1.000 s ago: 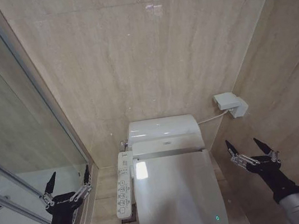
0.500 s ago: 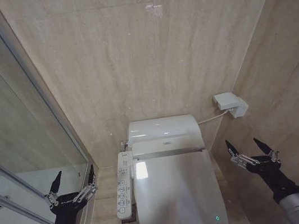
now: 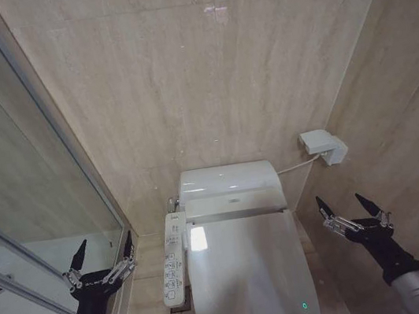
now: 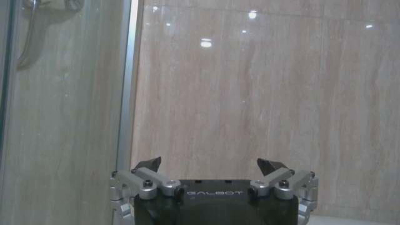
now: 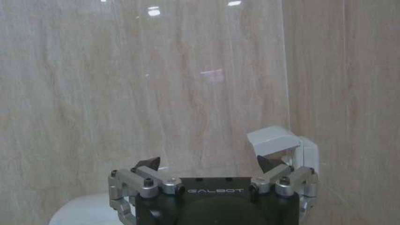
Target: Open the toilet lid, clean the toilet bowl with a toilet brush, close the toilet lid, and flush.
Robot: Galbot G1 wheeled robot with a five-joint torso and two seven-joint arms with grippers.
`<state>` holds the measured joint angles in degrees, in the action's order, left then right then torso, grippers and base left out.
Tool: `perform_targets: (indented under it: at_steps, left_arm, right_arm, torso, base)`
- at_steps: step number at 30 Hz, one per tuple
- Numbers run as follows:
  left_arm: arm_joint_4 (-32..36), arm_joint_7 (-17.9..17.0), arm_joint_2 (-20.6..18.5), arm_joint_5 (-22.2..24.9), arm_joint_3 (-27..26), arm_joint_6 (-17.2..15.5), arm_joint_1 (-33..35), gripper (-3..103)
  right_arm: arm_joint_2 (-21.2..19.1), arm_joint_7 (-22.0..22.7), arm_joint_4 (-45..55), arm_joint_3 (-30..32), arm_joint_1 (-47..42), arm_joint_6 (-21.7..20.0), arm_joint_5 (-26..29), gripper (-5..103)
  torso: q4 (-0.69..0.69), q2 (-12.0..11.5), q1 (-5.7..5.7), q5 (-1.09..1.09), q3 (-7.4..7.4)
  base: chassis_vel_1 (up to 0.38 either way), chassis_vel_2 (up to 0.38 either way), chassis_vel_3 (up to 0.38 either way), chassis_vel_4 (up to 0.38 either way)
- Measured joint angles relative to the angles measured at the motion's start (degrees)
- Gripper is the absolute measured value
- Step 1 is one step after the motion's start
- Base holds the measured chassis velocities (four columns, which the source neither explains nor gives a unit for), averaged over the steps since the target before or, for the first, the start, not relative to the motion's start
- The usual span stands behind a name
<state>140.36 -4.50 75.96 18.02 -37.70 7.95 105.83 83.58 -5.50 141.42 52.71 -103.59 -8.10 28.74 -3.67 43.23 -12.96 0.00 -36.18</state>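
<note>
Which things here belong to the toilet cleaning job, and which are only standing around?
For the job: toilet lid, shut; left gripper and right gripper, both open and empty.
Standing around: control panel, wall box, shower glass.

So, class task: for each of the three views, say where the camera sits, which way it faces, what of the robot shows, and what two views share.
Head view: high on the robot, looking down at the closed toilet lid; left gripper and right gripper both show, open.
Left wrist view: behind the left gripper, facing the tiled wall and glass shower door.
Right wrist view: behind the right gripper, facing the wall.
Shared: the white wall box.
</note>
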Motion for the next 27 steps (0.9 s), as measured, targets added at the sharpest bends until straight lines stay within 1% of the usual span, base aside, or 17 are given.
perform_targets:
  at_steps: [10, 16, 19, 22, 27]
  left_arm:
    - [0.0, 0.0, 0.0, 0.0, 0.0, 0.0, 0.0, 100]
    - [-0.1, 0.0, 0.0, 0.0, 0.0, 0.0, 0.0, 100]
    - [-0.1, 0.0, 0.0, 0.0, 0.0, 0.0, 0.0, 100]
    - [-0.1, 0.0, 0.0, 0.0, 0.0, 0.0, 0.0, 100]
    - [-0.1, 0.0, 0.0, 0.0, 0.0, 0.0, 0.0, 100]
  right_arm:
    - [0.0, 0.0, 0.0, 0.0, 0.0, 0.0, 0.0, 100]
    - [0.0, 0.0, 0.0, 0.0, 0.0, 0.0, 0.0, 100]
    - [0.0, 0.0, 0.0, 0.0, 0.0, 0.0, 0.0, 100]
    - [0.0, 0.0, 0.0, 0.0, 0.0, 0.0, 0.0, 100]
    - [0.0, 0.0, 0.0, 0.0, 0.0, 0.0, 0.0, 100]
  torso:
    - [0.01, 0.0, -0.02, -0.01, -0.01]
    - [-0.01, 0.0, 0.00, 0.01, 0.00]
    - [0.01, 0.0, 0.02, 0.01, 0.01]
    - [0.00, 0.0, 0.03, 0.00, 0.01]
    - [-0.01, 0.0, 0.00, 0.00, 0.00]
  base:
    - [0.011, -0.015, -0.011, 0.021]
    - [0.124, -0.137, -0.132, 0.138]
    - [0.158, -0.161, -0.165, 0.191]
    - [0.151, -0.129, -0.141, 0.162]
    - [0.096, -0.114, -0.104, 0.087]
